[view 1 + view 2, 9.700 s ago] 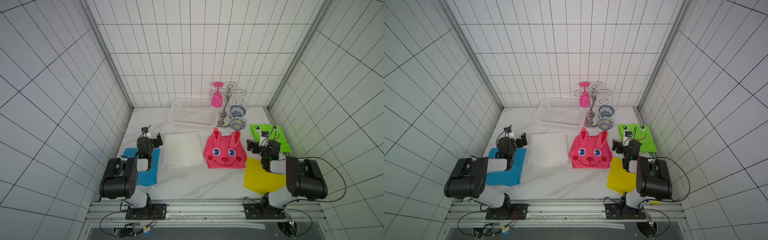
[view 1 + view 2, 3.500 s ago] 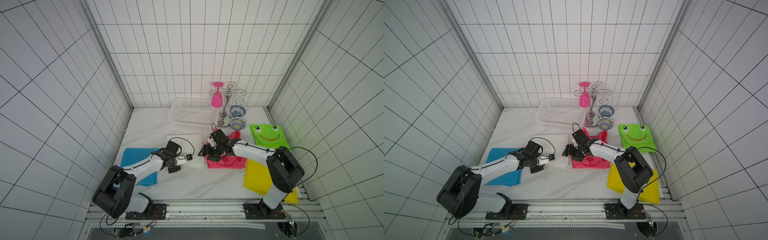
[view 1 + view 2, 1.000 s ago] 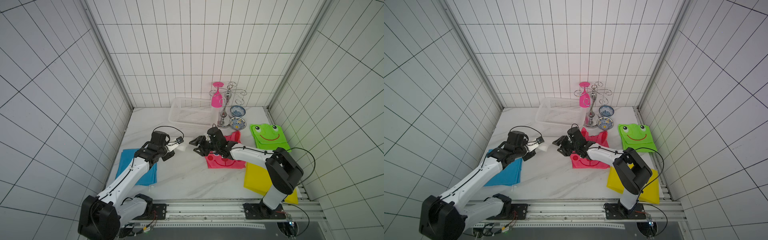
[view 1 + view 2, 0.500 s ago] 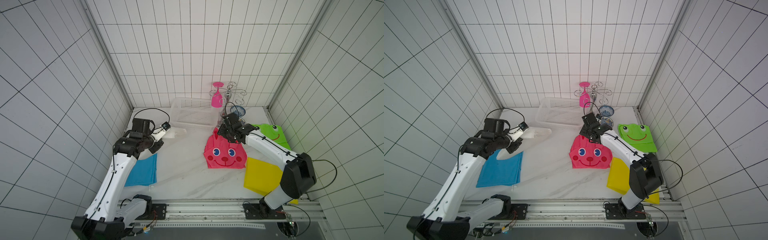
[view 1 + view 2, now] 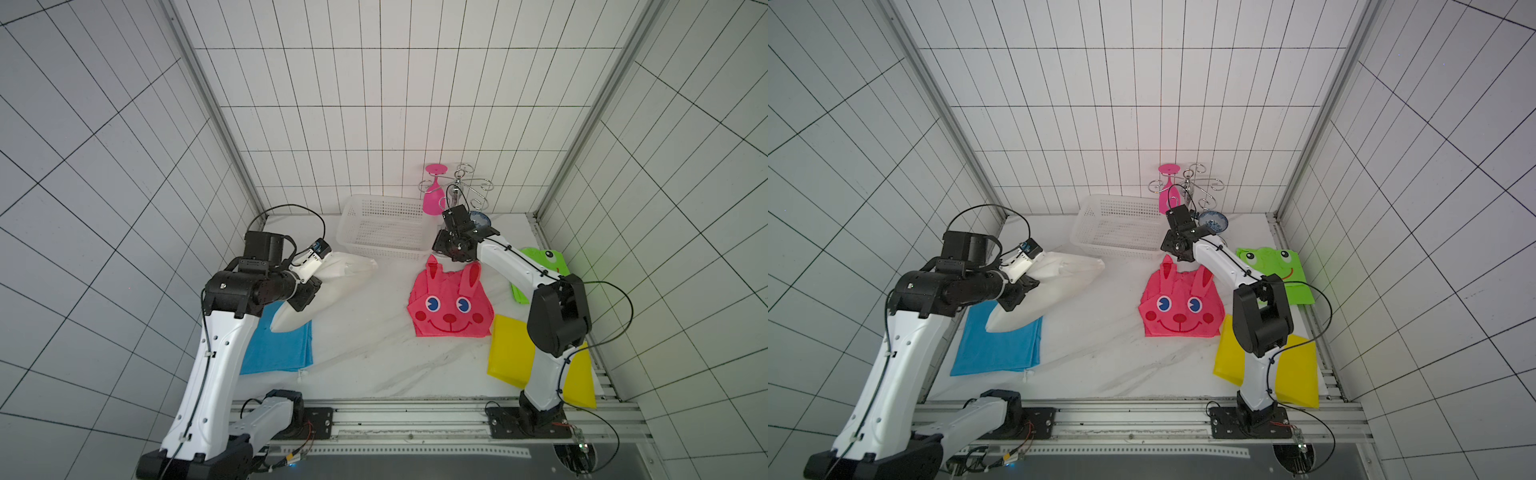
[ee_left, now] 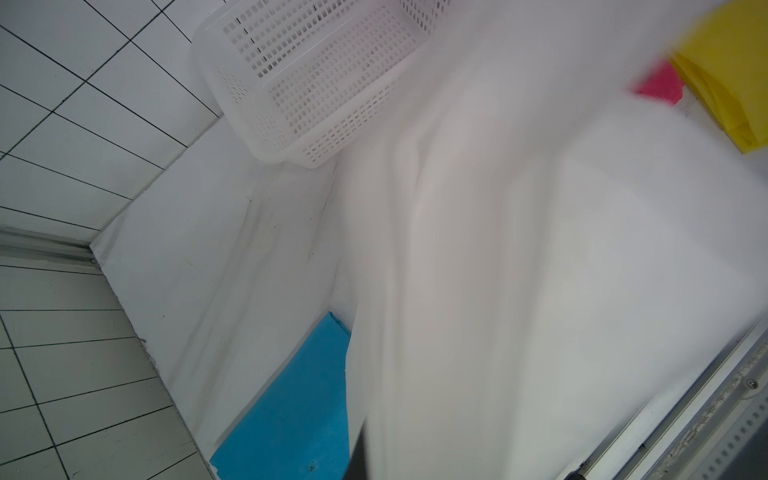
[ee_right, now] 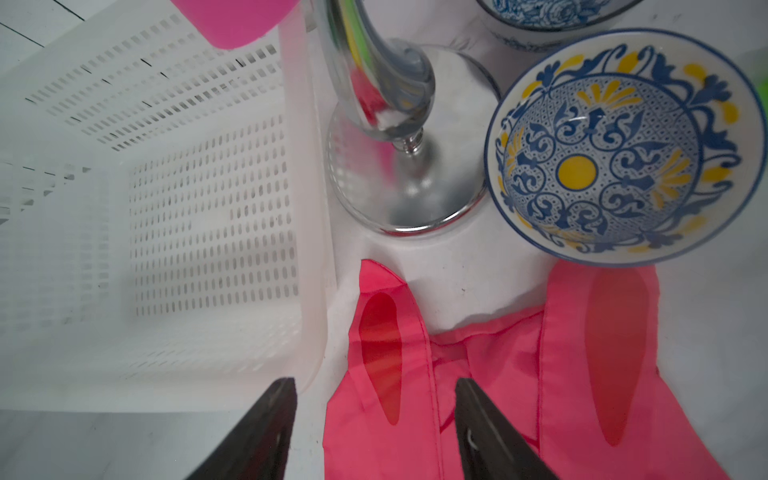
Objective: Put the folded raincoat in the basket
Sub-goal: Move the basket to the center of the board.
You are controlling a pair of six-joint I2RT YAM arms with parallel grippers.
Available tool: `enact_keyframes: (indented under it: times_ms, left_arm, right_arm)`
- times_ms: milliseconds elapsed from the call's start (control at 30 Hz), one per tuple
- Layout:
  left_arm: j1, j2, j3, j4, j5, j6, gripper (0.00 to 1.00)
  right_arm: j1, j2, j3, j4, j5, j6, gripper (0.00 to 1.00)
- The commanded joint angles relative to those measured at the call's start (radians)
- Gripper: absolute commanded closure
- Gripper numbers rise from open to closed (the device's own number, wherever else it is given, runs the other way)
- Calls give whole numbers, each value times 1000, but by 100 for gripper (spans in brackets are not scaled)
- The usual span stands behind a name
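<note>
Now | left tool (image 5: 311,282) clamped shut on limp folded white raincoat (image 5: 343,270), held off the white marble bench (image 5: 365,345), near shallow white perforated plastic basket (image 5: 386,248) | right tool (image 7: 374,386) open, gripping nothing, over pink rabbit-faced raincoat (image 5: 449,307) ears beside the basket corner | left fingertips hidden by cloth | basket shows bare mesh floor

A robotics lab cell: tiled walls (image 5: 374,83) enclose a marble tabletop (image 5: 365,332), robot arms (image 5: 216,353) bolted to a rail (image 5: 407,419).
</note>
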Motion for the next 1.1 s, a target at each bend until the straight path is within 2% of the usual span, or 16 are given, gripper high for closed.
enact_keyframes:
  times_ms: [0,67,167,233,400,533,633,800,1067]
  left_arm:
    - [12,-5,50,6,17,-41,100]
    - [18,1,63,24,38,-81,100]
    - [18,12,104,-11,169,-92,100]
    - [18,19,133,-30,196,-95,100]
    - [18,27,188,-39,83,-127,100]
    - [18,34,251,-69,80,-131,100]
    - [17,39,280,-75,66,-130,100]
    - [16,36,274,-61,-6,-128,100]
    - [16,22,249,-53,-43,-123,100]
  right_arm:
    - [-4,79,82,30,-52,-29,36]
    - [-5,132,138,23,-75,-26,39]
    - [-4,196,208,17,-88,-35,44]
    - [-3,230,250,-7,-88,-48,50]
    - [15,253,269,-34,-77,-96,60]
    - [35,244,243,-40,-76,-104,61]
    - [53,226,208,-23,-76,-104,68]
    - [81,192,146,16,-76,-93,77]
    - [112,125,72,51,-76,-66,80]
